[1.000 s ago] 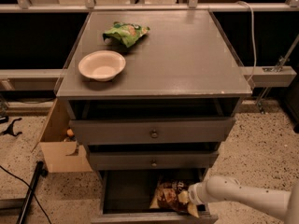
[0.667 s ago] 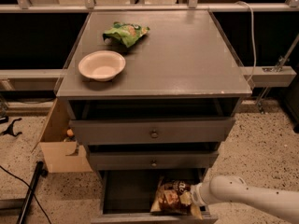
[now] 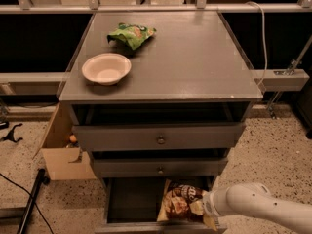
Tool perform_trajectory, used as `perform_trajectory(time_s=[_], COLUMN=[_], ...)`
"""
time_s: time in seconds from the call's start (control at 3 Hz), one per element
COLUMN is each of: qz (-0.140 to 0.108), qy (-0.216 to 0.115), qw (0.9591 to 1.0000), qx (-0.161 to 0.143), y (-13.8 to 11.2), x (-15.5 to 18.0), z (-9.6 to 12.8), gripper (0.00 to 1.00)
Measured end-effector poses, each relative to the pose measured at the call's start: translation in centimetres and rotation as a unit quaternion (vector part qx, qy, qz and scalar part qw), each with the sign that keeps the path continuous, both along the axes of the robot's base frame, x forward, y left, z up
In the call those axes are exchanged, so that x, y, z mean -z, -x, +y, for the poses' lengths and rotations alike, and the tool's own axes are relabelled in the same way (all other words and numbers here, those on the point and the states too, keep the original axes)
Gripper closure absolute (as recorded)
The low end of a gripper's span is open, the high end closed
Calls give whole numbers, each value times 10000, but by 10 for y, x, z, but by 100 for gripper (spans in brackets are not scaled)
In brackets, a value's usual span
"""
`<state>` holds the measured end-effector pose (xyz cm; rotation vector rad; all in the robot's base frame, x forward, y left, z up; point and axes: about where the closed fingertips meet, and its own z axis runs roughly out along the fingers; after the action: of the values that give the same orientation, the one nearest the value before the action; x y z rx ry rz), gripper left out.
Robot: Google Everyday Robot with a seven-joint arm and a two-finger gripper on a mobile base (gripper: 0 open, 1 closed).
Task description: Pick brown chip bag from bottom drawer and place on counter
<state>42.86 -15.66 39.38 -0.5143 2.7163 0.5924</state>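
Hand (image 3: 206,207) raised over right end of bottom drawer (image 3: 130,199), against brown chip bag (image 3: 181,203). Bag at 9 o'clock from hand, long axis roughly 10-to-4. Grip state: holding the bag. Worktop (image 3: 195,62) at 12 o'clock, two drawers up. Bowl (image 3: 106,68) and green bag (image 3: 131,34) sit on left half, so aim right, I judge.

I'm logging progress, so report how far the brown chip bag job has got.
Done: the bottom drawer stands open. In hand: the gripper is at the brown chip bag, over the drawer's right side; it has a hold on the bag. Left: lifting the bag higher and setting it on the counter, where a white bowl and a green snack bag lie.
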Motion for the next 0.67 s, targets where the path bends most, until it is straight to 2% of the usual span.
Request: perform_trajectory(time_s=[0.33,0.67], qz=[14,138], qy=[-13,23], qw=[10000,9998], qx=[-61,-156], y=[4,23], x=[-32,-72], z=[-4,-9], gripper=[100,100])
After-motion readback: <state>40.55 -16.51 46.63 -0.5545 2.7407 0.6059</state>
